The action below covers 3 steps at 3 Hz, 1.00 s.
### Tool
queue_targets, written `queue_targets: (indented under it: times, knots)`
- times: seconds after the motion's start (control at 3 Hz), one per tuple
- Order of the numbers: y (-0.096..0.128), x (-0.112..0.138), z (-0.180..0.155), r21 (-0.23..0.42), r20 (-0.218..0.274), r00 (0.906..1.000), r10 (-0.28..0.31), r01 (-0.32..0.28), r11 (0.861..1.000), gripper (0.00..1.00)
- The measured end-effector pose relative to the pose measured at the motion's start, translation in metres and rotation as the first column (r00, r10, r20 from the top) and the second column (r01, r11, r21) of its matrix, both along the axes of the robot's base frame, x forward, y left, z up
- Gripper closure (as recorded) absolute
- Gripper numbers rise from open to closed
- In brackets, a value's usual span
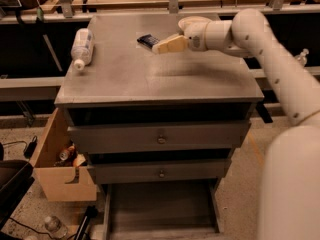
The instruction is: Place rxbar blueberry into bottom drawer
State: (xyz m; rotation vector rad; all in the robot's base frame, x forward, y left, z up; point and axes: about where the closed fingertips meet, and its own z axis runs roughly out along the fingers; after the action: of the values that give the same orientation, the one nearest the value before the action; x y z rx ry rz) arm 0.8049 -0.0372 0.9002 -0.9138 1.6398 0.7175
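The rxbar blueberry (pixel 146 40) is a small dark navy bar lying flat on the grey cabinet top (pixel 150 74), toward the back middle. My gripper (pixel 161 47) reaches in from the right on the white arm, with its tan fingertips right at the bar's right end, partly over it. The bottom drawer (pixel 162 209) is pulled open at the foot of the cabinet, and its flat grey floor shows.
A clear plastic bottle (pixel 82 48) lies on the cabinet top at the left. A white bowl (pixel 193 22) sits at the back, partly behind my arm. Two upper drawers with round knobs (pixel 161 139) are shut. A tan wooden crate (pixel 59 164) stands left of the cabinet.
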Motion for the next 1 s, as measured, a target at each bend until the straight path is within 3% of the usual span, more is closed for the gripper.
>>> queue_targets:
  times: [0.33, 1.0]
  knots:
    - [0.015, 0.042, -0.01, 0.032, 0.001, 1.0, 0.003, -0.003, 0.999, 0.0]
    - [0.027, 0.076, -0.014, 0.03, 0.008, 0.9999, -0.013, 0.012, 0.999, 0.0]
